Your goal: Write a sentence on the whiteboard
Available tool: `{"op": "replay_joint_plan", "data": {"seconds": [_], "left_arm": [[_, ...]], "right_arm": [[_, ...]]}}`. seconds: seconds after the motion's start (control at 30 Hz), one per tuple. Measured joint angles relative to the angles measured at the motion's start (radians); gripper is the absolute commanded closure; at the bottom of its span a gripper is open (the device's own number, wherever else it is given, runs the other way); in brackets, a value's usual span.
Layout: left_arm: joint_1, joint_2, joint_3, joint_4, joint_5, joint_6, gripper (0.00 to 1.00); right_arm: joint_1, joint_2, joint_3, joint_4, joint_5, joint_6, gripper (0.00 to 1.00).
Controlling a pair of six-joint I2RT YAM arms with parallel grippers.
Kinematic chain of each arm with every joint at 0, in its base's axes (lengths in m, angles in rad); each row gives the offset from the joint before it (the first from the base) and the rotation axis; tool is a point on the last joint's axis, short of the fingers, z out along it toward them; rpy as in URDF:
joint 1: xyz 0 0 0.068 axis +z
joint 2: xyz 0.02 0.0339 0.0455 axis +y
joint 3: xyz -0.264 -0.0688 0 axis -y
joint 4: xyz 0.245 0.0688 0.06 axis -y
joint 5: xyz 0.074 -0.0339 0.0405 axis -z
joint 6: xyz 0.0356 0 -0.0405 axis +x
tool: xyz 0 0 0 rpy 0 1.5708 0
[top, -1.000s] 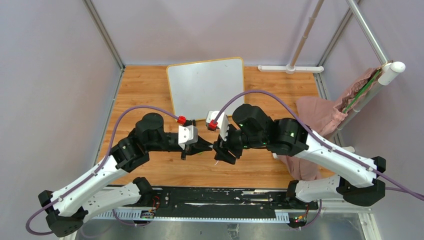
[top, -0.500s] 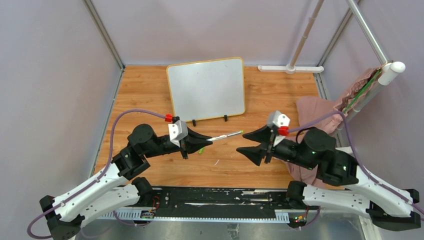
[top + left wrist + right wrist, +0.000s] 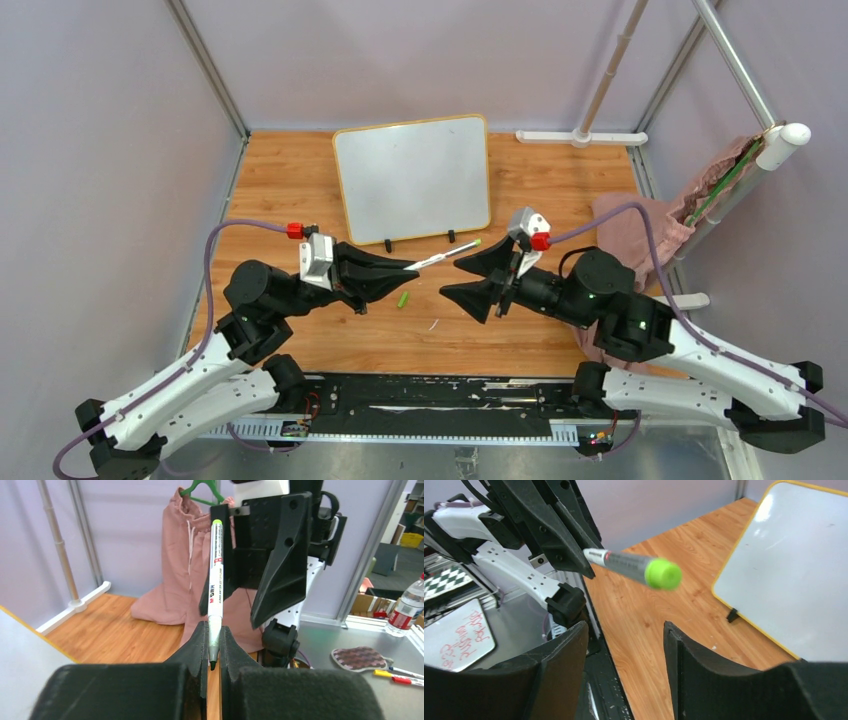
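while the whiteboard is seen blank at far centre from above, no sentence is yet written; left wrist: green marker is clamped in left gripper; right wrist: right gripper is held spread, empty.

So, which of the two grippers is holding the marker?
The left gripper: it is shut on the green-ended marker, while the right gripper faces it open and empty.
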Motion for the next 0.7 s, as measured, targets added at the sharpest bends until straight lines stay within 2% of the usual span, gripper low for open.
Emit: {"op": "replay_joint_plan", "data": {"seconds": [0.17, 0.33, 0.7], "left_arm": [[0.0, -0.007, 0.0, 0.012, 0.028, -0.022, 1.0], [0.0, -0.019, 0.0, 0.018, 0.047, -0.03, 1.0], [0.0, -0.027, 0.0, 0.031, 0.092, -0.032, 1.0]], "right_arm": [[0.0, 0.093, 0.014, 0.091, -0.06, 0.053, 0.39], [-0.001, 0.115, 0.023, 0.185, -0.106, 0.098, 0.41], [-0.016, 0.13, 0.024, 0.315, -0.151, 0.174, 0.59]]}}
